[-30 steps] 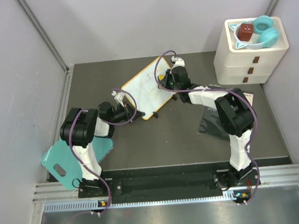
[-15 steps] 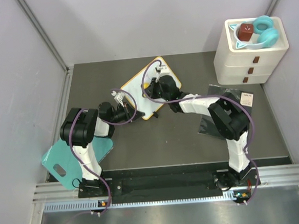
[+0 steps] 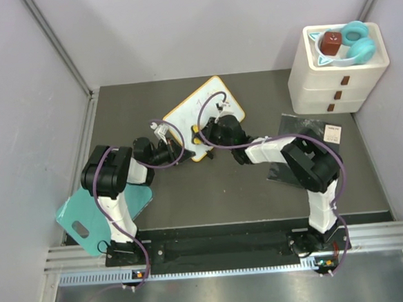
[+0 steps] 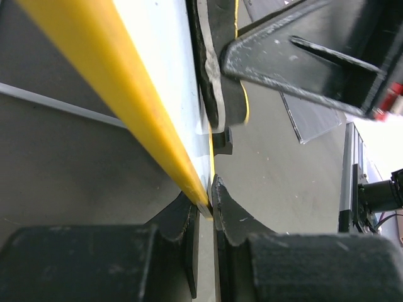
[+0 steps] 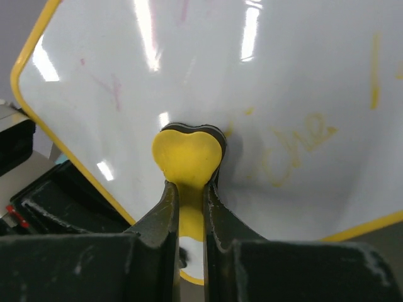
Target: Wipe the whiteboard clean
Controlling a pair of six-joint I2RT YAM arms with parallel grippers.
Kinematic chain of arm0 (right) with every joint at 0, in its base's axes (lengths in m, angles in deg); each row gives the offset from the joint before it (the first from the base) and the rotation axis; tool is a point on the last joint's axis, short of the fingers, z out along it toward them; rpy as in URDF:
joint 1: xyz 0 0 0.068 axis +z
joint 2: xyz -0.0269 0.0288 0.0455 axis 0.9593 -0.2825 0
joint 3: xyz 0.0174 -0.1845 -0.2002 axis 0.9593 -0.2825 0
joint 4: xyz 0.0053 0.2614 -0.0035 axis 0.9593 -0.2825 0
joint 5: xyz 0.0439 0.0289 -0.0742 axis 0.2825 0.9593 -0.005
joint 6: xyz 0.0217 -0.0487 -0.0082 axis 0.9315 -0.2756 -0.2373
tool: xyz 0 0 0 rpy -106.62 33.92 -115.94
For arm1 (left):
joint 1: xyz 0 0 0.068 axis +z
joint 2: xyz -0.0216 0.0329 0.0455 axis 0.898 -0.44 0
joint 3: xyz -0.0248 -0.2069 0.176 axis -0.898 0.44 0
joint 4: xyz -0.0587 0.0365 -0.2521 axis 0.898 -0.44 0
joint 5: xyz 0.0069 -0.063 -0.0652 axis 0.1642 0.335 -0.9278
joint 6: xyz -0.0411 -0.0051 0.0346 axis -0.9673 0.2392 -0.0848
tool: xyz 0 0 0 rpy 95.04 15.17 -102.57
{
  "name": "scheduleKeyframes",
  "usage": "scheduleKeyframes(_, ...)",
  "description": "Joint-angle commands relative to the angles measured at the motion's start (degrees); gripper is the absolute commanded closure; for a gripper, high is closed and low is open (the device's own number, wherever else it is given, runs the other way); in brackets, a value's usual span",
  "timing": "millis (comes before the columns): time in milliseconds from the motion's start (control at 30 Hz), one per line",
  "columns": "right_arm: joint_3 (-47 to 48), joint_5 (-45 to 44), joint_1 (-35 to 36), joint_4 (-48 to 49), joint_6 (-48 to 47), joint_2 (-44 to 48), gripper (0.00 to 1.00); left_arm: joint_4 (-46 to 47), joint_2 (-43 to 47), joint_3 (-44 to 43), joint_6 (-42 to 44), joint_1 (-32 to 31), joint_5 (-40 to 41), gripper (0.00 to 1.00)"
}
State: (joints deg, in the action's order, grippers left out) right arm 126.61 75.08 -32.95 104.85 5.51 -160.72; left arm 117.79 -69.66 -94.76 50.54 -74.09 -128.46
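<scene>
Left tool (image 4: 204, 211): pinching board (image 4: 164, 75) edge.
Right tool (image 5: 189, 192): clamped on eraser (image 5: 187, 154), pressing board.
Risk: hard push, board slips from pinch.

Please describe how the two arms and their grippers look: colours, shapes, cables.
The left arm and right arm have white links and bulky black joints; a purple cable loops along each. The left gripper and right gripper have black, scuffed fingers.

Looking steeply down from high behind the near edge, taking in the whole table (image 3: 224, 184). From the left wrist, peering edge-on, very close, along the whiteboard (image 4: 119, 82); from the right, facing its white surface closely. Sharing that board across all three.
</scene>
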Motion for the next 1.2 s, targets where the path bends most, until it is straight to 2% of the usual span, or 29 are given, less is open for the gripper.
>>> scheduleKeyframes(0,-3.9,-5.4,-4.1,-12.1,2.5,-0.5,1.00,-3.4,0.4,1.1,5.7,-2.7,-8.0,1.00)
scheduleKeyframes(133,-3.7,-5.6,-6.3,-13.6,3.0,-0.6,1.00,-3.4,0.4,1.1,5.7,-2.7,-8.3,1.00)
scheduleKeyframes(433,6.5,-6.1,-9.2,-20.4,1.7,-3.5,1.00,-3.9,0.7,1.2,6.1,-2.8,-8.4,1.00)
scheduleKeyframes(633,10.3,-4.5,-13.2,-22.9,4.9,-6.1,1.00,-4.2,0.6,1.0,6.3,-3.0,-8.8,1.00)
scheduleKeyframes(1167,16.5,-3.4,-17.4,-25.3,5.9,-10.0,1.00,-5.6,0.6,0.6,7.1,-3.3,-9.1,1.00)
